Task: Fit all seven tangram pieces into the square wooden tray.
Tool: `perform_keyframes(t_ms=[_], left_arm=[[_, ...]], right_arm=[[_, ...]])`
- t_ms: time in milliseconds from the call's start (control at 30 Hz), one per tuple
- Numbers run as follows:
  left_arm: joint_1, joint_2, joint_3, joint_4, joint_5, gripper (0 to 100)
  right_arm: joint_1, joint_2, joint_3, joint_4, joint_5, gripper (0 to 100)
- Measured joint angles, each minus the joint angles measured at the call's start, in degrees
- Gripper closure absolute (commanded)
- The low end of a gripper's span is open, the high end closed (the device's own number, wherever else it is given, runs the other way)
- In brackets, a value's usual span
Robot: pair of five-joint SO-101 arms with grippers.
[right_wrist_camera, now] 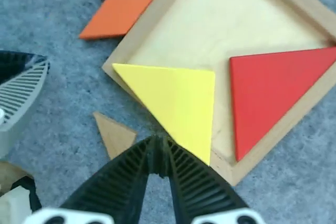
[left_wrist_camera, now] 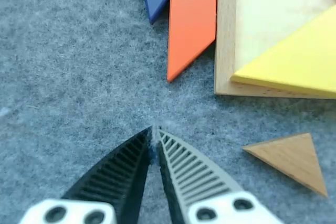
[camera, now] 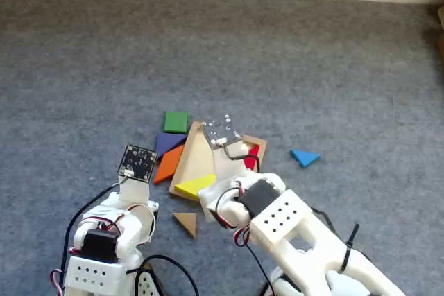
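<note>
The square wooden tray (camera: 191, 145) lies mid-table. A red triangle (right_wrist_camera: 268, 87) lies flat inside it. A yellow triangle (right_wrist_camera: 173, 95) rests partly over the tray's near rim (right_wrist_camera: 118, 59). My right gripper (right_wrist_camera: 159, 142) is shut, its tips at the yellow triangle's edge. My left gripper (left_wrist_camera: 154, 132) is shut over bare carpet, a short way from the orange parallelogram (left_wrist_camera: 191, 22) and the tray's corner (left_wrist_camera: 226, 77). A small wooden triangle (left_wrist_camera: 289, 158) lies on the carpet between both grippers. A dark blue triangle (camera: 168, 143) and a green square (camera: 175, 121) lie beside the tray.
A small light-blue triangle (camera: 304, 157) lies alone on the carpet, right of the tray. Grey carpet (camera: 312, 60) stretches open beyond the tray. The left arm (camera: 104, 240) and the right arm (camera: 291, 230) crowd the near edge.
</note>
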Motion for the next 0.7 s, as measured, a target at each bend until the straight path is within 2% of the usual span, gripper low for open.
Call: perform_keyframes(t_ms=[200, 300, 433, 700], left_arm=[[0.0, 0.0, 0.0, 0.0, 0.0, 100], [0.0, 0.0, 0.0, 0.0, 0.0, 100], [0.0, 0.0, 0.0, 0.0, 0.0, 100], [0.0, 0.0, 0.0, 0.0, 0.0, 100]], right_arm=[[0.1, 13.6, 0.0, -6.5, 0.0, 98.3], [2.5, 17.2, -0.3, -7.6, 0.0, 98.3], [6.8, 18.5, -0.3, -8.0, 0.0, 98.3], [7.3, 11.7, 0.0, -7.5, 0.0, 98.3]])
